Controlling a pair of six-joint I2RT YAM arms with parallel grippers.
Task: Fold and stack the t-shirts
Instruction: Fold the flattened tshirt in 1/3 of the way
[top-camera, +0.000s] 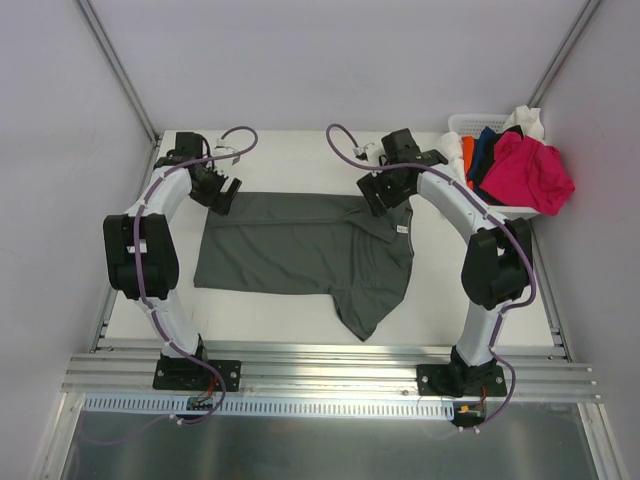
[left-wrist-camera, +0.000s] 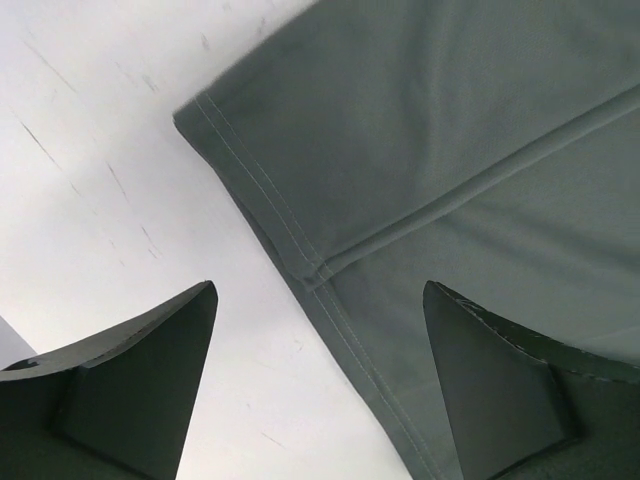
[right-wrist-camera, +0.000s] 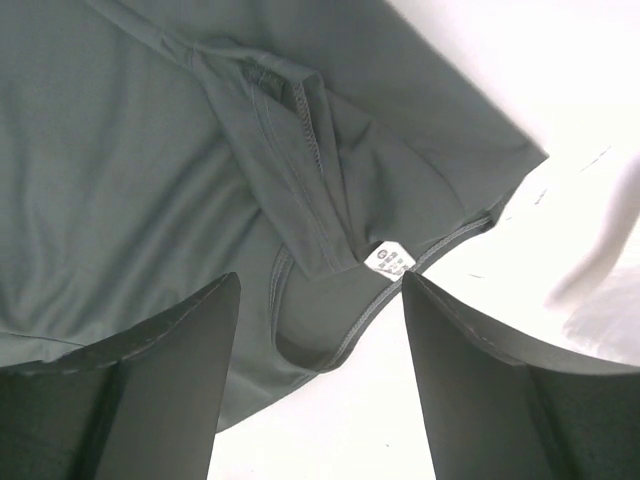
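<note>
Spread wide, the left gripper (top-camera: 222, 192) hangs over the far left corner of the dark grey t-shirt (top-camera: 290, 250), its fingers pinching nothing. In its wrist view the stitched hem (left-wrist-camera: 255, 185) runs diagonally just beneath the open gap, with bare tabletop (left-wrist-camera: 100, 150) on one side and cloth on the other. The right gripper (top-camera: 383, 192) is likewise parted and empty, poised over the shirt's far right end. Its wrist view shows the collar and a small white label (right-wrist-camera: 388, 260) directly below the gap.

The shirt lies flat in the middle of the tabletop with its long axis running left to right, hem toward the left edge and neck toward the right. Its far edge looks straight, like a fold line, while a loose flap (top-camera: 370, 300) trails from the right end toward the near edge. Each arm thus sits above its own end of the far edge, and the cloth spreads away from both toward the near edge. The loose flap is nearer the right arm, which looks better placed to take it in a coming fold.

The other t-shirts (top-camera: 525, 170), magenta-pink, navy, orange and white, are heaped in the white basket (top-camera: 470, 122) at the far right corner, so I judge the task to be at an early stage.
</note>
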